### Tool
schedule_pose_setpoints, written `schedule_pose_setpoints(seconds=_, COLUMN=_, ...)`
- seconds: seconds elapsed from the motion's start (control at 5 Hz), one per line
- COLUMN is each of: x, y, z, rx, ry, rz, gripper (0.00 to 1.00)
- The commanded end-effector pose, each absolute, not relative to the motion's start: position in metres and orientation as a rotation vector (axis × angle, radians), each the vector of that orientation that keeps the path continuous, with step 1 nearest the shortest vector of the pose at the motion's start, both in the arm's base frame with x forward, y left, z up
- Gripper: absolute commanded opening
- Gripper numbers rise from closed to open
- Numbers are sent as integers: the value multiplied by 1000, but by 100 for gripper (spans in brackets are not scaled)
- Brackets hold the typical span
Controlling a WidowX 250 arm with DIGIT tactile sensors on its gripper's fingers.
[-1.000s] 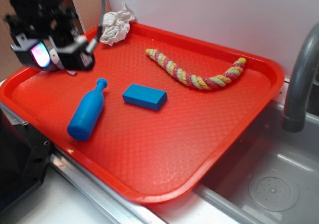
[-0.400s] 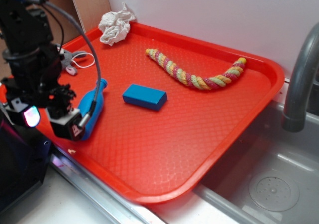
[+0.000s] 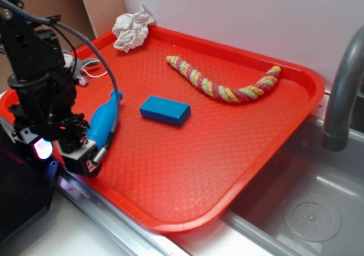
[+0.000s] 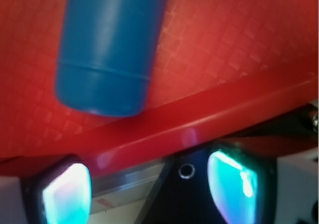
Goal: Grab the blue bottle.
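Gripper (image 3: 62, 148) sits low at the near-left edge of the red tray (image 3: 187, 176), right at the base end of the blue bottle (image 3: 102, 122). From the exterior view I can tell the jaws are wide apart; both fingertips are in sight. On the wrist view I see two glowing fingertips (image 4: 67, 194) spread wide at the bottom of frame, with the bottle's flat base above them, not between them, so nothing is held. Bottle lies on its side on the tray, neck pointing away toward the back, base close to the tray rim. Blue block (image 3: 165, 110) lies just right of the bottle, apart from it. Braided rope (image 3: 222, 85) further back, crumpled white cloth (image 3: 132, 29) at the far-left corner. Grey faucet (image 3: 341, 91) and sink off to the right.
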State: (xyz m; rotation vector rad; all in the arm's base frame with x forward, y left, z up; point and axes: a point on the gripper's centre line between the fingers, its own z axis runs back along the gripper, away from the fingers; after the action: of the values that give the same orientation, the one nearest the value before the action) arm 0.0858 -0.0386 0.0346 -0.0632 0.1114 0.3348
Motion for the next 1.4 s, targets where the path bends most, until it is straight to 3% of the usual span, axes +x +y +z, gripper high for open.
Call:
schedule_pose_setpoints(seconds=0.0, x=93, y=-37, z=62, rx=-89, ry=13, rz=356, gripper=100)
schedule_pose_setpoints(seconds=1.2, x=95, y=-36, z=65, rx=-80, ry=25, rz=370, gripper=100)
